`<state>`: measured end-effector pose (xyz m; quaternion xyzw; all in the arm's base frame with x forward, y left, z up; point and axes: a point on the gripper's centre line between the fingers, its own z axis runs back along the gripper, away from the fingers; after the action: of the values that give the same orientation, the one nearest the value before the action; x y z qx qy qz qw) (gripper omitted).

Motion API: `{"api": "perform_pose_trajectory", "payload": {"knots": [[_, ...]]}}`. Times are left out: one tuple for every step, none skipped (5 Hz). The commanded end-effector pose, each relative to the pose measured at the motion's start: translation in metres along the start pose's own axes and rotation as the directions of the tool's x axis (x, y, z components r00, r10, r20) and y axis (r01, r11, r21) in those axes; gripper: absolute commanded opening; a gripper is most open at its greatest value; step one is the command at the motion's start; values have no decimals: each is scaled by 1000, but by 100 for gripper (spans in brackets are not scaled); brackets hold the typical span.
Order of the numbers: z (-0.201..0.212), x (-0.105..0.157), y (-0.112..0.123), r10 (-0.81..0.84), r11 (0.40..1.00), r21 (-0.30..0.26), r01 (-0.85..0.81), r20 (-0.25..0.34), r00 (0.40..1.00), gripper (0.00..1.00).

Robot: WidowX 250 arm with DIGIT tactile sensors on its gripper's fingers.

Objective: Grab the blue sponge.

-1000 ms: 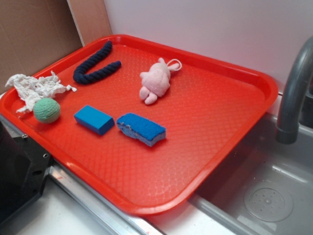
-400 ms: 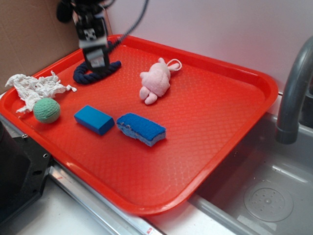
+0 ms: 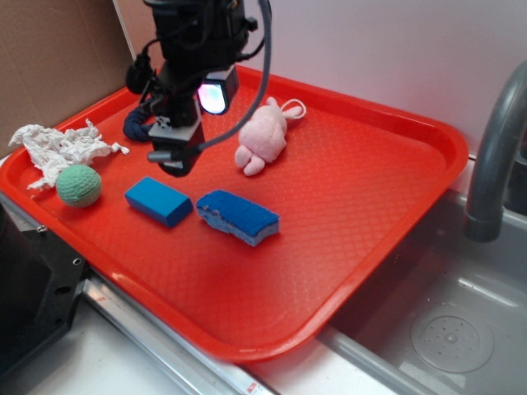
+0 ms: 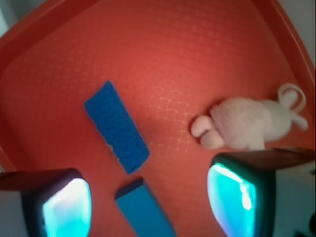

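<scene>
At the near edge of the exterior view a strip of pale counter (image 3: 99, 362) runs beside a steel sink (image 3: 445, 329), whose grey faucet (image 3: 494, 156) curves up at the right. A large red tray (image 3: 354, 214) rests across them. Nearest on the tray lies the blue sponge (image 3: 239, 216), flat, its fuzzy dark top upward and a paler porous layer showing along its front edge; nothing touches it. Just beside it to the left, with a small gap, sits a smooth blue block (image 3: 158, 201). Further left are a green knitted ball (image 3: 79, 185) and, touching it from behind, a crumpled white cloth (image 3: 58, 150).

Above and behind the block hangs the gripper (image 3: 173, 156), clear of the tray. The wrist view shows its two fingers (image 4: 66, 207) spread wide apart, holding nothing, with the sponge (image 4: 116, 127) and block (image 4: 144, 209) visible between them and the sponge further from the camera. A bright light glows on the inner face of a gripper finger.

Behind the gripper a dark blue rope (image 3: 134, 125) is mostly hidden. A pink plush toy (image 3: 263, 137) lies to its right, well apart from the sponge. At the back stand a white wall (image 3: 370, 49) and a brown cardboard panel (image 3: 58, 58). No legible writing or label appears anywhere.
</scene>
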<state>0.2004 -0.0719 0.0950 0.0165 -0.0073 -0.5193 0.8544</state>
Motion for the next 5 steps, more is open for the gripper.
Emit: {"api": "perform_pose_trajectory", "payload": {"knots": [[4, 5, -8, -27, 999, 21, 26, 19, 999, 100], [4, 5, -8, -27, 999, 21, 26, 19, 999, 100], [-34, 17, -18, -171, 985, 4, 172, -61, 983, 100], [-49, 23, -19, -240, 971, -8, 240, -69, 968, 100], [-59, 28, -10, -279, 960, -29, 277, -74, 957, 100]]}}
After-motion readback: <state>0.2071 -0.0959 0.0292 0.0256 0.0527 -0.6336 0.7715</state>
